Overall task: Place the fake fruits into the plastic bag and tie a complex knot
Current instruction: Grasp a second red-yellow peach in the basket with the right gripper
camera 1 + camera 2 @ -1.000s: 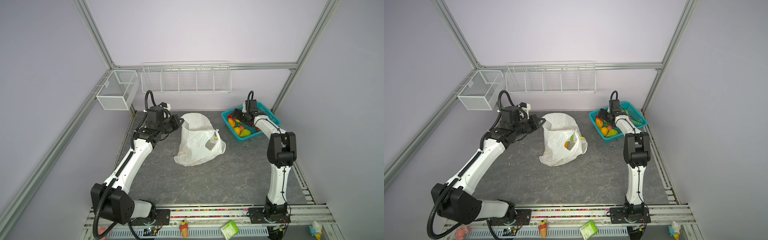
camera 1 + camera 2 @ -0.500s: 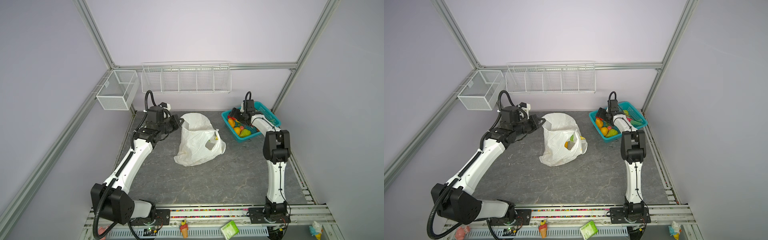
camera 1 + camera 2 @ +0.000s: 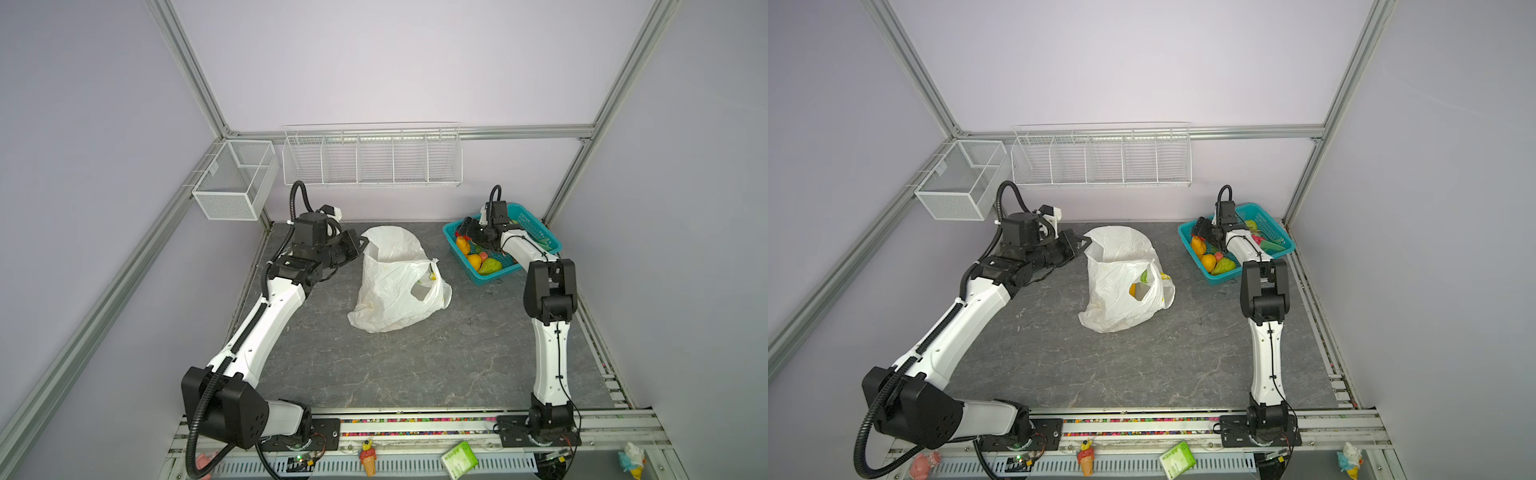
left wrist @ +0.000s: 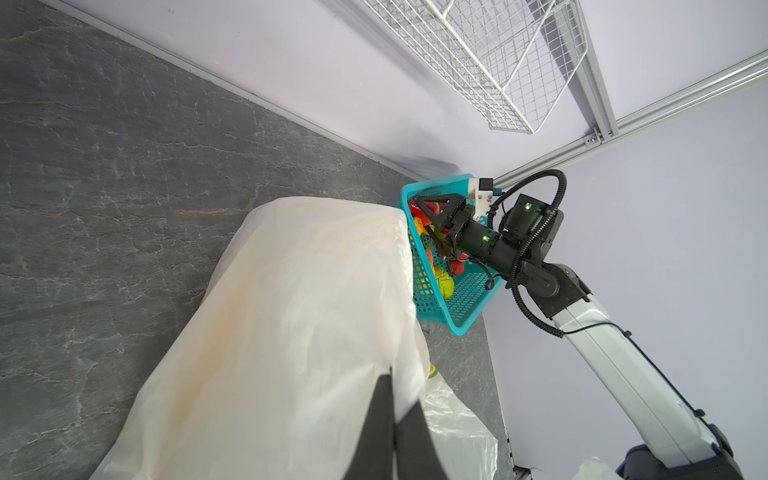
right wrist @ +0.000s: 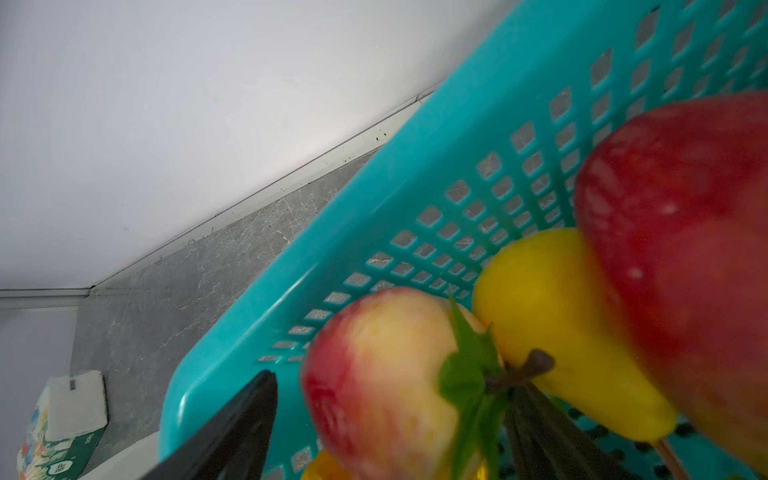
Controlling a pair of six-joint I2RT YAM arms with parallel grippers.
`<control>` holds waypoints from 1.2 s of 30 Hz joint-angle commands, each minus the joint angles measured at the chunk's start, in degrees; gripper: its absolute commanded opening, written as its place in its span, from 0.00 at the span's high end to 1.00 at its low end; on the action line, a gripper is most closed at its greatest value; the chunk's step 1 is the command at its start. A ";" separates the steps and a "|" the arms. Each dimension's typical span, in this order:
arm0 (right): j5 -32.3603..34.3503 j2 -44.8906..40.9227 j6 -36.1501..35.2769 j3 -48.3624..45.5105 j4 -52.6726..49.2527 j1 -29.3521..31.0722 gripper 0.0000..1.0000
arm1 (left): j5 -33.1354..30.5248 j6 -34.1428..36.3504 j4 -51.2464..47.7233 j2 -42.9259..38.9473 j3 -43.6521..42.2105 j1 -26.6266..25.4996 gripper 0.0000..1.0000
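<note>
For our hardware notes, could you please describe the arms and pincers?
Both have white link shells and black joints. The left arm carries a ribbed black hose, the right arm a thin black cable. Left pincer and right pincer are black.

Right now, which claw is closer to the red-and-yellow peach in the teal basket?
Right. The right gripper is down in the teal basket, its open fingers either side of the peach. The left gripper is well away, clamped on the plastic bag at its rim.
</note>
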 commanded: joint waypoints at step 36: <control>-7.13 -0.06 1.40 -1.39 6.75 -2.86 0.32 | 0.70 0.66 0.76 -0.94 -0.71 0.33 1.00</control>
